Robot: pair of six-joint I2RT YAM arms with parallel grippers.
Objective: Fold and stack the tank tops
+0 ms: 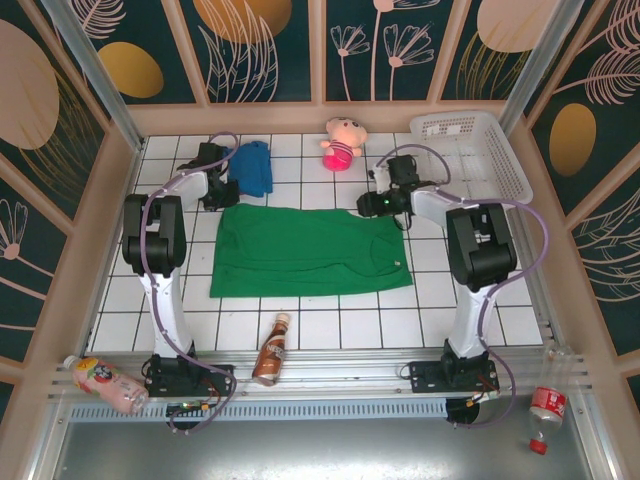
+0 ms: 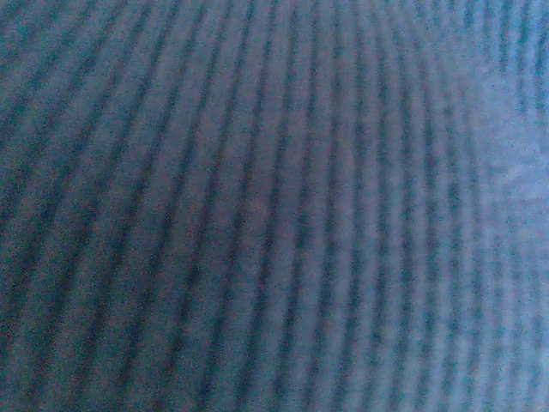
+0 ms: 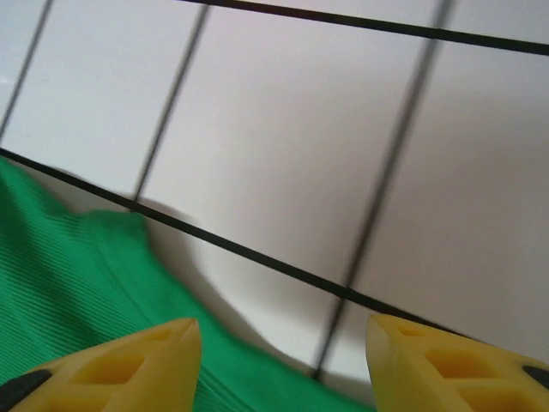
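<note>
The green tank top lies spread flat in the middle of the tiled table. A blue tank top sits bunched at the back left. My left gripper is down at the green top's back left corner and shut on it; ribbed blue cloth lies blurred right against the left wrist camera, hiding the fingers. My right gripper hangs open just above the green top's back right corner, its yellow fingertips wide apart, with one over green cloth and the other over bare tile.
A pink plush doll stands at the back centre. A white basket fills the back right corner. A brown bottle lies at the front edge. Two more bottles lie on the rail below.
</note>
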